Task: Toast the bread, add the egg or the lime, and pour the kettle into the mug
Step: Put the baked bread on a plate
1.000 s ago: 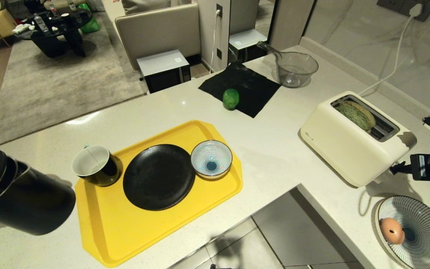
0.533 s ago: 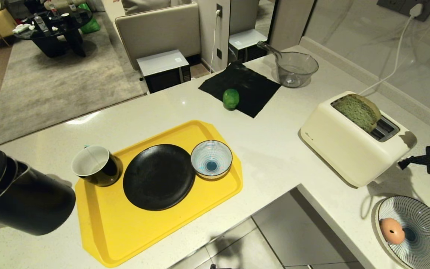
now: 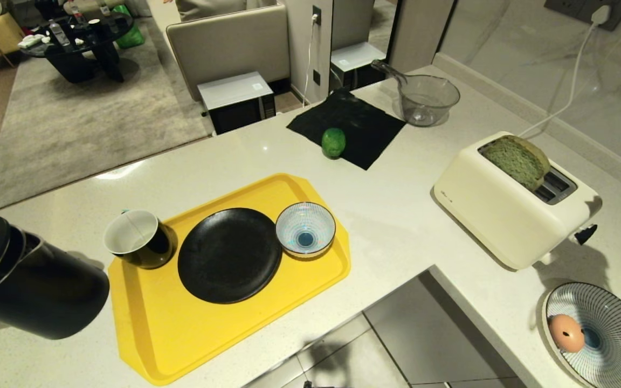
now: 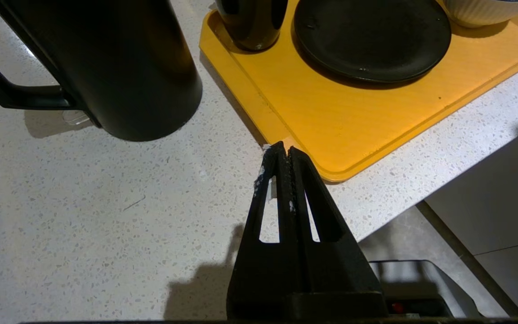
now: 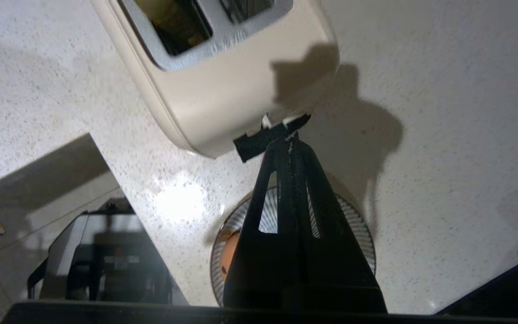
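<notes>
green bread half hidden in toaster, egg mostly hidden behind right gripper, jaws pressed together

One egg, two bowls

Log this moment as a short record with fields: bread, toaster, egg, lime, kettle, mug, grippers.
bread: green-tinted slice of bread standing up out of the toaster slot
toaster: cream two-slot toaster on the white counter
egg: pinkish-brown egg in the striped plate
lime: bright-green lime on the black cloth
kettle: matte-black kettle on the counter beside the yellow tray
mug: black mug with white inside at the tray's corner
left gripper: shut, empty
right gripper: shut, empty, by the toaster's lever end
</notes>
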Controlling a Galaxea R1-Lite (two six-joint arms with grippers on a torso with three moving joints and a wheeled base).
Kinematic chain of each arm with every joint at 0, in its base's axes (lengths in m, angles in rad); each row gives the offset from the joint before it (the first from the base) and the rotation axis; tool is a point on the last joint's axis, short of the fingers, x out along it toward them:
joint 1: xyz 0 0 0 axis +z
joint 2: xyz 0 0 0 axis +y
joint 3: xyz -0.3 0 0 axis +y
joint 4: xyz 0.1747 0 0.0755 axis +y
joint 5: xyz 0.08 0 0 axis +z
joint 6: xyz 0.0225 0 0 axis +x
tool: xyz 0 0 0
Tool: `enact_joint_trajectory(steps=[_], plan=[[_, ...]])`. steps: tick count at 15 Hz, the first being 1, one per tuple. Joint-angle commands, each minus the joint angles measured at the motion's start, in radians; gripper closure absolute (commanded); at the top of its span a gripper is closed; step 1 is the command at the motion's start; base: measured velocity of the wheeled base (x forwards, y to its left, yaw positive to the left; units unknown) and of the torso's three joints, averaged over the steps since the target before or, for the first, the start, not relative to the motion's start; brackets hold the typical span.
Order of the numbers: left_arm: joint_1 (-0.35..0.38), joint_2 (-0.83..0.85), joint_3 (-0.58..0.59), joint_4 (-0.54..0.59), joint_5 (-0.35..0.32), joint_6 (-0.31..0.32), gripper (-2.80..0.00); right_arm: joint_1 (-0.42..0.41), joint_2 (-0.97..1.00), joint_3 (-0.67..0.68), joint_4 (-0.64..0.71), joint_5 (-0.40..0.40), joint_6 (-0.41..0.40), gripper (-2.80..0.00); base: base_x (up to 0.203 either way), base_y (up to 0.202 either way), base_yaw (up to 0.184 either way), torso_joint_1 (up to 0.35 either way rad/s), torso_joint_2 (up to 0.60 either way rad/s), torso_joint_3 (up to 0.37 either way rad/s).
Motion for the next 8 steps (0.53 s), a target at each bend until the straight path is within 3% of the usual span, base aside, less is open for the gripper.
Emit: enact_joint_trajectory(steps=[1, 2, 4, 8], plan=[[0.000, -0.001, 0.000, 0.000, 0.000, 0.000, 0.00, 0.003, -0.025, 0.000, -0.055, 0.004, -0.002, 0.00, 0.000, 0.000, 0.000, 0.000, 0.00, 0.000], [0.000, -0.001, 0.000, 0.000, 0.000, 0.000, 0.00, 0.021, -0.013, -0.002, -0.081, 0.003, -0.004, -2.80, 0.000, 0.000, 0.000, 0.000, 0.00, 0.000], [0.000, -0.001, 0.000, 0.000, 0.000, 0.000, 0.00, 0.059, 0.017, -0.009, -0.132, -0.004, -0.043, -2.80, 0.000, 0.000, 0.000, 0.000, 0.00, 0.000], [0.000, -0.001, 0.000, 0.000, 0.000, 0.000, 0.00, 0.063, 0.035, 0.021, -0.232, -0.013, -0.234, -2.80, 0.000, 0.000, 0.000, 0.000, 0.00, 0.000]])
